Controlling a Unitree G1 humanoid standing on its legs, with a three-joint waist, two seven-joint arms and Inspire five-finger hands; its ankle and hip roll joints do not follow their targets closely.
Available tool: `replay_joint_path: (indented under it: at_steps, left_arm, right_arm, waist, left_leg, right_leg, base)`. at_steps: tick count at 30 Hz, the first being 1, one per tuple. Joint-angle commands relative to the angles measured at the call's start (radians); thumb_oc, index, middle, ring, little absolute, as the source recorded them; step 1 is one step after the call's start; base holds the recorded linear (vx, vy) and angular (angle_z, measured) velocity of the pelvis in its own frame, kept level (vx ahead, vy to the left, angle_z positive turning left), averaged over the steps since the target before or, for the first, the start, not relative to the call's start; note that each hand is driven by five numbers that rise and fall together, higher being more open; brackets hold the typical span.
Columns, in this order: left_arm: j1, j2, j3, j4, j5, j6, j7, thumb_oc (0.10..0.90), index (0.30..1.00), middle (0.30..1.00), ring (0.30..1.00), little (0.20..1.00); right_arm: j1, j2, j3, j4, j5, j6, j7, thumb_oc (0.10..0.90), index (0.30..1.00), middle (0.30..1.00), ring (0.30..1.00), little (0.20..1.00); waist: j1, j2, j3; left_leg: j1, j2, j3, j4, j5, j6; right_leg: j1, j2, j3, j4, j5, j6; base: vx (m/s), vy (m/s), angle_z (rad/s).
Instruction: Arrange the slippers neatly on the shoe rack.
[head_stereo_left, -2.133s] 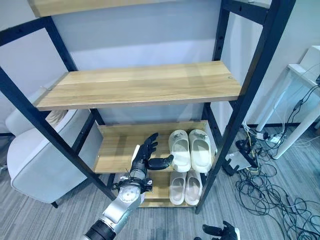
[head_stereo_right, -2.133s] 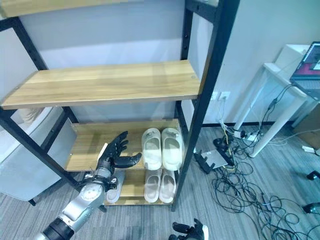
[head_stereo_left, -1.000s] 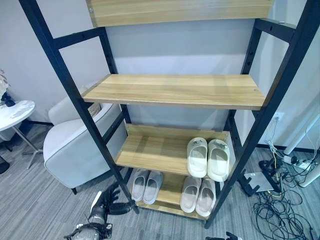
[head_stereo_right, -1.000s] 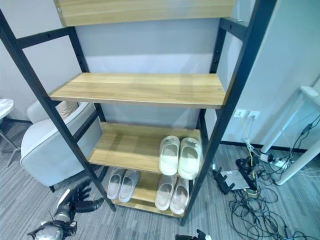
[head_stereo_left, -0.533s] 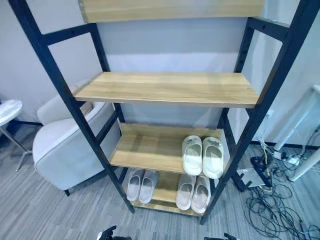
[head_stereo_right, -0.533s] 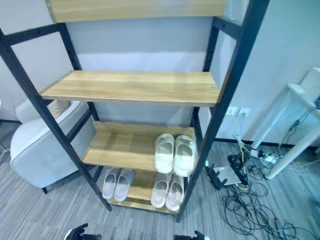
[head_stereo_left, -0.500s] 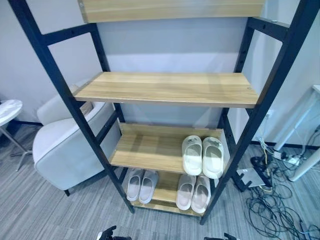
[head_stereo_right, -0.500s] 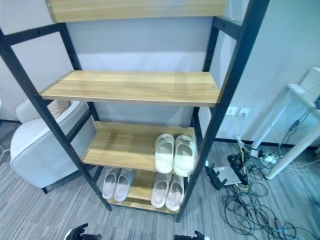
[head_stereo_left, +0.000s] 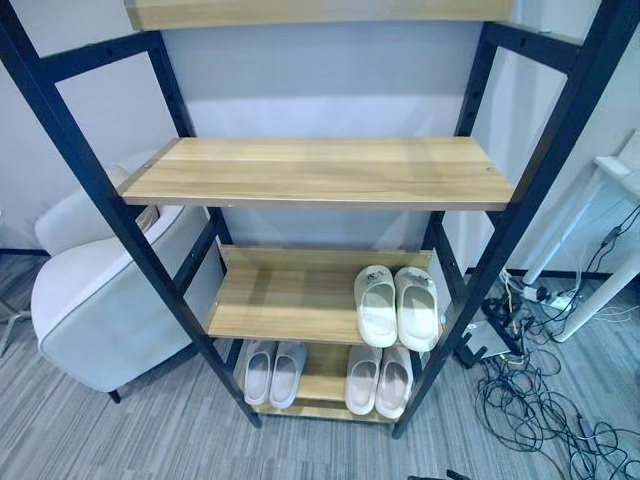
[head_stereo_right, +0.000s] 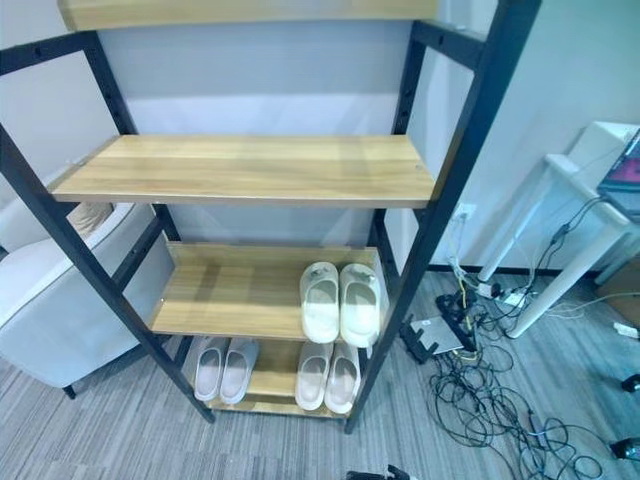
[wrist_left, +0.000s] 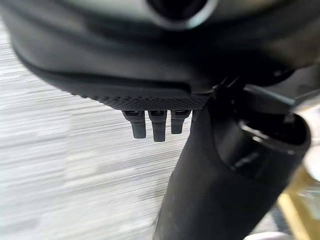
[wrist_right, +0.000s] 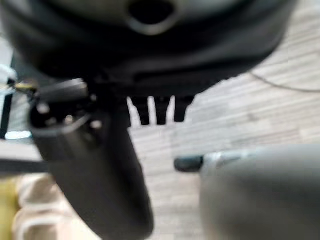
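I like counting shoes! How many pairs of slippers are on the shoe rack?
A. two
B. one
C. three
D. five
C: one cream pair sits on the middle shelf, and a grey pair plus another cream pair sit on the bottom shelf of the shoe rack.

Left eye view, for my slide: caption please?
Three slipper pairs sit side by side on the shoe rack's lower shelves.

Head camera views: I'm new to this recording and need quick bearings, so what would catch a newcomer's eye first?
A tall black-framed shoe rack with wooden shelves stands in the middle. One pair of white slippers sits at the right end of the second-lowest shelf, and two more pairs, and, lie side by side on the bottom shelf. A white armchair stands left of the rack and tangled cables lie to its right.
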Motion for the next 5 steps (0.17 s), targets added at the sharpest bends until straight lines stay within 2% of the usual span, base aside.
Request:
replay_joint_path:
  at_steps: [1, 5]
  left_arm:
    - [-0.112, -0.073, 0.031, -0.009, 0.029, -0.042, -0.002, 0.8, 0.9, 0.9, 0.9, 0.9]
    - [-0.111, -0.079, 0.026, -0.008, 0.033, -0.04, 0.0, 0.8, 0.9, 0.9, 0.9, 0.9]
  right_arm:
    - [-0.017, 0.045, 0.024, 0.032, 0.015, 0.008, 0.024, 0.8, 0.9, 0.9, 0.9, 0.9]
    - [-0.011, 0.053, 0.028, 0.041, 0.031, 0.013, 0.043, 0.8, 0.9, 0.9, 0.9, 0.9]
  waist:
    - [-0.002, 0.011, 0.053]
    - [-0.001, 0.011, 0.05]
  left_leg:
    - [0.053, -0.014, -0.006, 0.009, -0.164, 0.026]
    - [0.056, -0.006, -0.004, 0.009, -0.163, 0.021]
  right_leg:
    - [0.031, -0.005, 0.009, 0.003, -0.073, 0.027]
    - [0.033, 0.002, 0.012, 0.003, -0.079, 0.024]
  base:
    - [0.01, -0.064, -0.05]
    - [0.0, -0.023, -0.02]
